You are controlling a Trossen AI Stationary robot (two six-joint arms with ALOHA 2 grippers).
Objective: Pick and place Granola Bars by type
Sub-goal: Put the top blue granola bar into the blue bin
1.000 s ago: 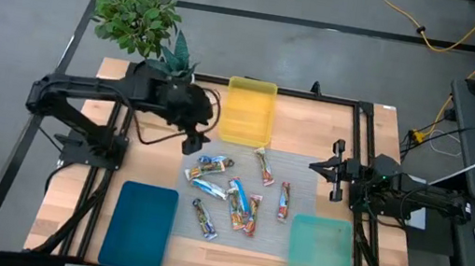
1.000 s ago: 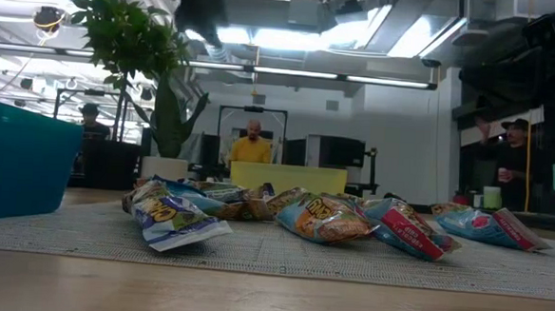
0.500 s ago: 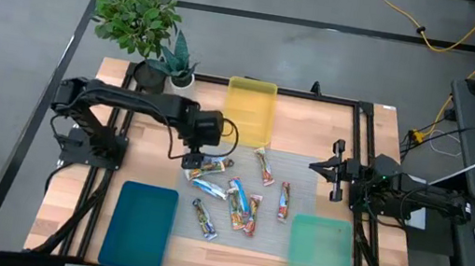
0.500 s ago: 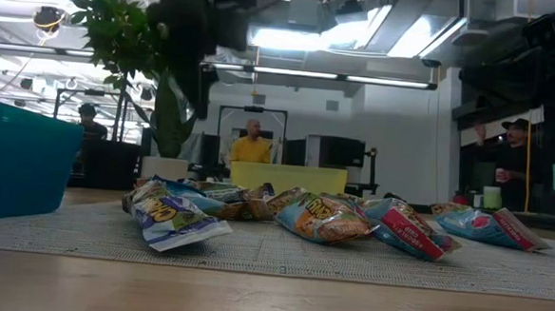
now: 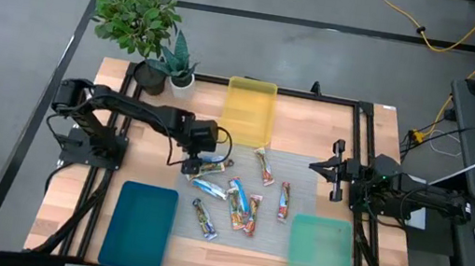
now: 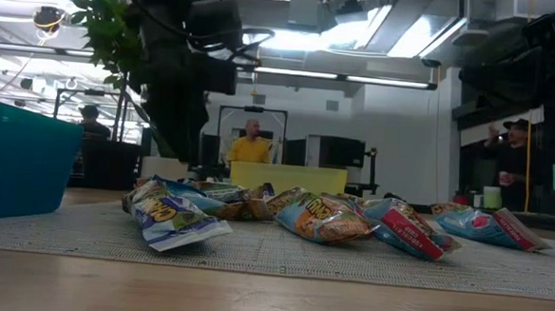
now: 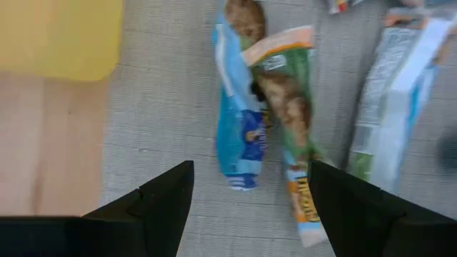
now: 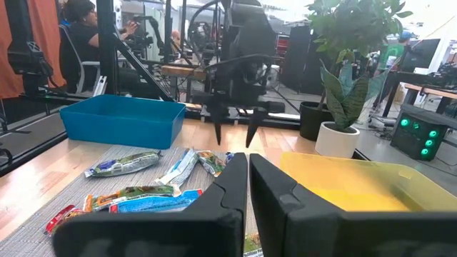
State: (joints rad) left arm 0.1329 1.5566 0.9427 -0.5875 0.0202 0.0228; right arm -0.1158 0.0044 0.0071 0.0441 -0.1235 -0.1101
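Observation:
Several granola bars lie flat on a grey mat [image 5: 305, 183]: blue-and-white ones [image 5: 206, 187], red/orange ones [image 5: 284, 201] and a darker one [image 5: 204, 218]. My left gripper [image 5: 201, 158] hangs open just above the pair at the mat's far left corner. In the left wrist view its fingers [image 7: 250, 196] stand on either side of a blue bar [image 7: 239, 135] and a green-orange bar [image 7: 293, 143], without touching. The right wrist view shows it [image 8: 234, 139] above the bars. My right gripper [image 5: 317, 168] waits shut [image 8: 248, 178] at the mat's right edge.
A yellow tray [image 5: 248, 111] sits beyond the mat, a dark blue tray [image 5: 139, 227] at the near left and a teal tray [image 5: 321, 259] at the near right. Potted plants [image 5: 145, 25] stand at the far left corner. People show in the room behind.
My left arm has swung away from the plants and come down over the bars at the mat's far left corner; in the low view it drops from the top of the picture to just above them. No bar has moved.

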